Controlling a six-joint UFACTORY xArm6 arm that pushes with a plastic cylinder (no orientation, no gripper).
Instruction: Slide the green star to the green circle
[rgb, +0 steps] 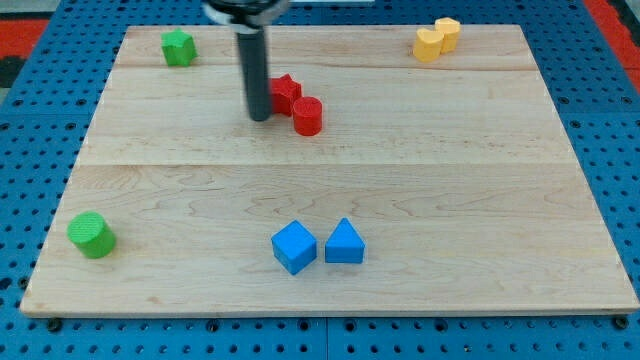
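So my tip (260, 117) is resting on the wooden board (480, 160), just to the view's left of the red star (287, 91) and near the red cylinder (308, 116); it is a bare rod, so it is grasping nothing and is touching neither green block. Taking the red star as the landmark, the green star (178, 47) is sitting well apart toward the view's upper left, near the board's top edge. The green circle (92, 235) is lying far to the view's lower left of the red star. The two green blocks are standing well apart, so the slide appears not yet begun. Everything is remaining: getting behind the green star and pushing it down the view's left side.
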